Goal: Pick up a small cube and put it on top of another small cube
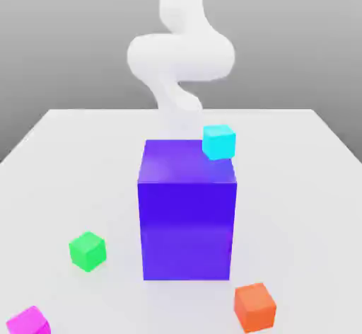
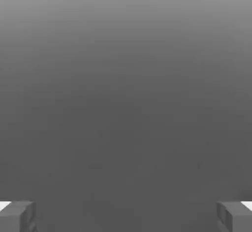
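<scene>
From my remote station the hand (image 2: 126, 216) reads wide apart: its two grey fingertips (image 2: 17, 216) sit at opposite edges of the hand view, with bare grey between them and no object in the gap. It holds nothing.

In the exterior view the white arm (image 1: 180, 56) rises behind a tall blue-purple block (image 1: 187, 216), which stands near the middle of the pale surface (image 1: 297, 184). I take that block as my clock centre.

The pink cube (image 1: 28, 321) lies at about 8 o'clock from the block, well apart from it, at the near corner of the exterior view's left, partly cut by the frame edge. It rests on the surface, free of everything else.

The green cube (image 1: 88, 250) sits at about 8 o'clock too, but nearer the block, between the pink cube and the block. It touches neither. Nothing lies on top of it.

A cyan cube (image 1: 218, 141) shows at 1 o'clock, at the block's far upper corner; I cannot tell whether it rests on the block's top or behind it.

An orange cube (image 1: 255, 307) sits at 5 o'clock, just beside the block's near corner, apart from it.
</scene>
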You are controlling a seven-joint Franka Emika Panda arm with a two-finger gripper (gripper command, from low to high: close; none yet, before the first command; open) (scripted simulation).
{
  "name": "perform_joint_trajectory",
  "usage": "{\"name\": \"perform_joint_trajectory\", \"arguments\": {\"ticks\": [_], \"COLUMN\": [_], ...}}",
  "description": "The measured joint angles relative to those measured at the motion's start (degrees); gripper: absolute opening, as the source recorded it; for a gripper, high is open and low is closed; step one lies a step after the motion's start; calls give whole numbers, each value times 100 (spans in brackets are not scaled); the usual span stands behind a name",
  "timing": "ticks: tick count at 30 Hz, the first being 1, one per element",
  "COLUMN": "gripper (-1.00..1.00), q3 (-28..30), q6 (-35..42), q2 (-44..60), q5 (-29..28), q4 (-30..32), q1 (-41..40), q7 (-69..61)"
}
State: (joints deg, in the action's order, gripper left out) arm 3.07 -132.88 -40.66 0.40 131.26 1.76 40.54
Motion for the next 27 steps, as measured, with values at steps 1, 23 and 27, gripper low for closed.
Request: {"name": "perform_joint_trajectory", "arguments": {"ticks": [1,23,27], "gripper": [0,0,0], "q3": [132,1895,1831], "q6": [-48,-982,-1179], "q2": [222,4824,5620], "q5": [28,1695,1815], "q4": [-22,-489,-565], "q1": [70,256,-60], "q7": [-236,-5822,-6710]}}
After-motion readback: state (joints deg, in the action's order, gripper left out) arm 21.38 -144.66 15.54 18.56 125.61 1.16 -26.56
